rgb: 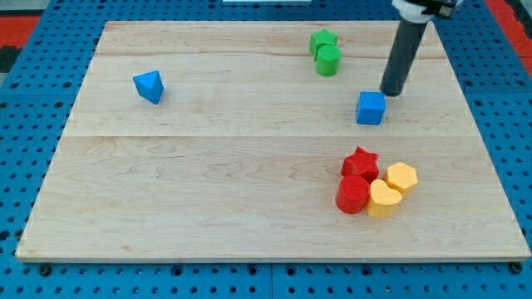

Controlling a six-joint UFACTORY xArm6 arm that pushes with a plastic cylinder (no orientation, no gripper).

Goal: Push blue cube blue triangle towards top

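A blue cube (371,108) sits on the wooden board right of centre. A blue triangle (149,85) lies at the view's left, near the upper part of the board. My dark rod comes down from the view's top right, and my tip (391,93) rests on the board just above and to the right of the blue cube, close to its upper right corner. The tip is far from the blue triangle.
A green star (323,40) and a green cylinder (328,60) stand touching near the view's top. A red star (361,162), red cylinder (352,194), yellow heart (383,199) and yellow hexagon (401,178) cluster at the lower right. The wooden board (208,191) lies on a blue pegboard.
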